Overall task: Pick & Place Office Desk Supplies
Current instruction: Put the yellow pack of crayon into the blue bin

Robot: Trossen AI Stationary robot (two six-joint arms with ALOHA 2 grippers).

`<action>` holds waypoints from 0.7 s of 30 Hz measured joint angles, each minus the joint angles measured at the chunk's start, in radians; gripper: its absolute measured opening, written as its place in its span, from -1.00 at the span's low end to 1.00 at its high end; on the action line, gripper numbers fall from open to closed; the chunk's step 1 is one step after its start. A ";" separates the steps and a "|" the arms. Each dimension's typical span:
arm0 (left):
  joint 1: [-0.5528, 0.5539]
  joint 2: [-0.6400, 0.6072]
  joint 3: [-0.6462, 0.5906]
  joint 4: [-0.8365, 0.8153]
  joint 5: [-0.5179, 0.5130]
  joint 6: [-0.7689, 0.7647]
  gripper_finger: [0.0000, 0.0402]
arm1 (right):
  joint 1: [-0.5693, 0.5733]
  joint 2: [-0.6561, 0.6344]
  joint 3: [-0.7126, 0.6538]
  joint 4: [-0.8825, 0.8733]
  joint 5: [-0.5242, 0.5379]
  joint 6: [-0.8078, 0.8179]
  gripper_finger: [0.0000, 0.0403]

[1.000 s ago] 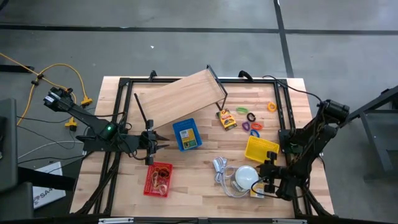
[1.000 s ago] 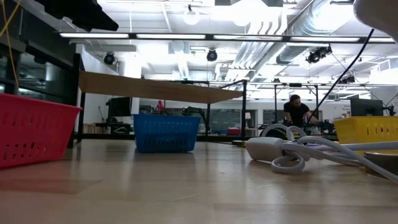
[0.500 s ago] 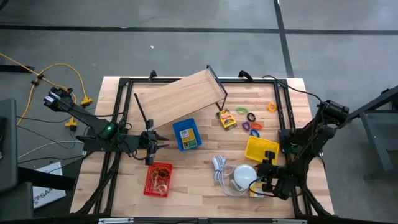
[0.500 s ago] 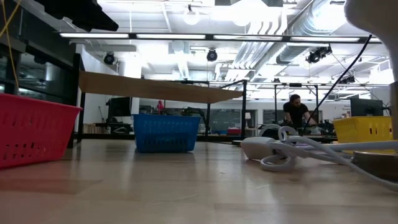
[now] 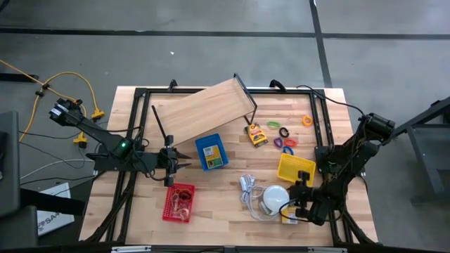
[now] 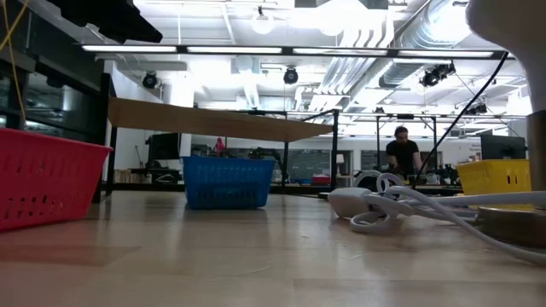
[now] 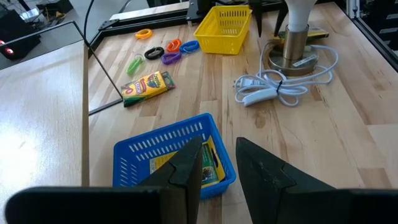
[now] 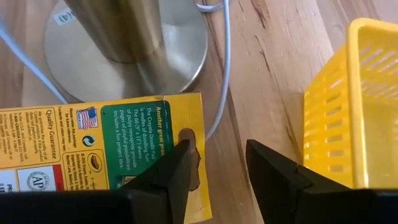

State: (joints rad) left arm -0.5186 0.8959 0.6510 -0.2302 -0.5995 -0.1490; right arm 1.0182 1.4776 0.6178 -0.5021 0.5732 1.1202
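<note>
A yellow-green printed packet [image 8: 106,149] lies flat on the table by the lamp's metal base [image 8: 124,56], at the table's near right [image 5: 287,218]. My right gripper [image 8: 221,165] is open just over the packet's end, one finger above it and the other above bare wood. A second packet [image 5: 256,134] and several coloured clips [image 5: 284,133] lie loose toward the far right. The red basket [image 5: 179,202] holds tan rubber bands. My left gripper [image 7: 217,165] waits open by the blue basket [image 5: 211,152], which holds a yellow packet. My right gripper comes slanting down from the table's right, with one finger [image 8: 181,155] over the packet's end by the hang hole [image 8: 185,134]. The packet lies flat on the wood. I cannot tell whether the finger touches it.
The white dome lamp [image 5: 276,198] and its coiled white cord [image 5: 247,188] stand close ahead of my right gripper. The yellow basket [image 5: 295,169] is just beside it, toward the far edge. A tilted wooden board on a black frame [image 5: 204,109] fills the far left.
My right gripper has crept a little toward the table's left. The lamp and its cord have slid slightly left with it, as the low view shows.
</note>
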 joint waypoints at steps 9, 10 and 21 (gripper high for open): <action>0.000 0.000 0.000 0.000 0.000 0.000 -0.54 | 0.025 0.000 -0.027 0.045 0.012 0.035 -0.29; 0.000 0.000 0.000 0.000 0.000 0.000 -0.54 | 0.027 0.000 -0.036 0.057 0.012 0.044 -0.29; 0.000 0.000 0.000 0.000 0.000 0.000 -0.54 | 0.034 0.001 -0.058 0.104 0.008 0.061 -0.29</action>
State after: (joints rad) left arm -0.5184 0.8955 0.6510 -0.2302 -0.5995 -0.1488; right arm 1.0519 1.4784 0.5594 -0.3985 0.5810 1.1812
